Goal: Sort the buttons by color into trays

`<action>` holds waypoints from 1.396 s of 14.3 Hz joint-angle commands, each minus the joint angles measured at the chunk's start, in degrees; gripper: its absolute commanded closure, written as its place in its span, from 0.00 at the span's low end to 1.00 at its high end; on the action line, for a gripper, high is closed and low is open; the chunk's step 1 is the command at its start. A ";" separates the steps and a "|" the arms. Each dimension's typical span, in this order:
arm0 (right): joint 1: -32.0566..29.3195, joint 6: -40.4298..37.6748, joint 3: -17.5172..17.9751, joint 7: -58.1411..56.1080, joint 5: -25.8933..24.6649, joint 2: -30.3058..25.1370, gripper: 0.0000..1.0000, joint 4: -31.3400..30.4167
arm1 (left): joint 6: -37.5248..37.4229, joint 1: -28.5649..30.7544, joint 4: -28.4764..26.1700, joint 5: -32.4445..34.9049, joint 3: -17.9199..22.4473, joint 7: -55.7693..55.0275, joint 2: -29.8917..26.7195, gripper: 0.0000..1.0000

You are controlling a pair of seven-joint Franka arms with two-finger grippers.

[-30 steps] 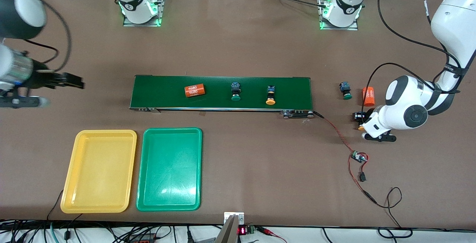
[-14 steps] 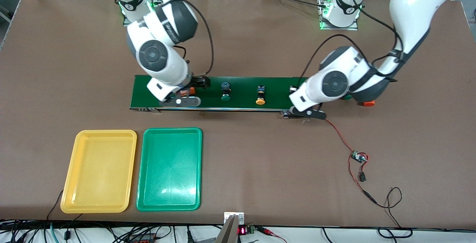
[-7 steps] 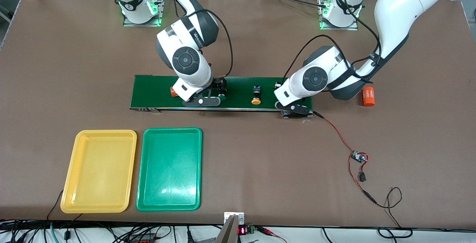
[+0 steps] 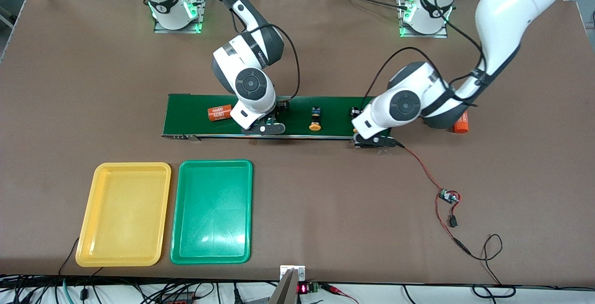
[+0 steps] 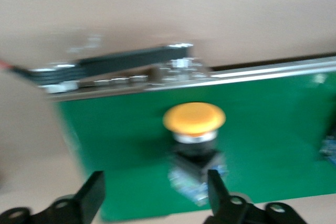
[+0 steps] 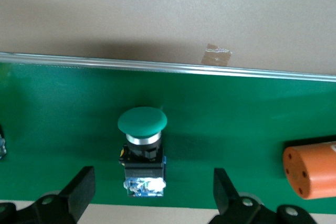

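A long dark-green belt [image 4: 195,109] carries the buttons. My right gripper [image 4: 277,111] is low over it, open, with a green-capped button [image 6: 142,120] lying between its fingers [image 6: 84,182], untouched. My left gripper [image 4: 357,119] is open over the belt's end toward the left arm, above a yellow-orange-capped button [image 5: 194,119] that lies close to one finger [image 5: 214,184]. A second yellow-orange button [image 4: 315,121] lies on the belt between the two grippers. The other green button is hidden. The yellow tray [image 4: 123,211] and green tray [image 4: 211,211] lie nearer the front camera, both bare.
An orange cylinder [image 4: 219,112] lies on the belt beside the right gripper and shows in the right wrist view [image 6: 310,169]. Another orange cylinder [image 4: 462,126] lies off the belt, partly under the left arm. A small circuit board [image 4: 448,197] with red wire lies nearer the camera.
Both arms swung in over the belt. The cylinder and buttons rode the belt toward the right arm's end. The right gripper came over the green button; the left is still moving over the belt's end.
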 commanded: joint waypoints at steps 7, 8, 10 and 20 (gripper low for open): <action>0.74 0.46 -0.71 8.44 -0.77 2.83 0.67 0.05 | -17.52 9.67 7.22 0.73 0.27 8.48 -1.97 0.00; 0.66 0.37 -0.80 10.54 -0.86 2.74 0.77 0.05 | -17.08 11.35 5.91 0.91 0.36 9.47 -1.88 0.00; 0.57 0.28 -0.89 13.63 -0.77 2.57 0.89 0.49 | -16.81 13.12 3.27 3.88 0.63 9.48 -1.88 0.00; -3.55 0.81 -11.78 4.79 -1.83 2.83 0.94 10.41 | 3.10 26.02 -18.51 12.50 0.54 8.95 -3.37 0.00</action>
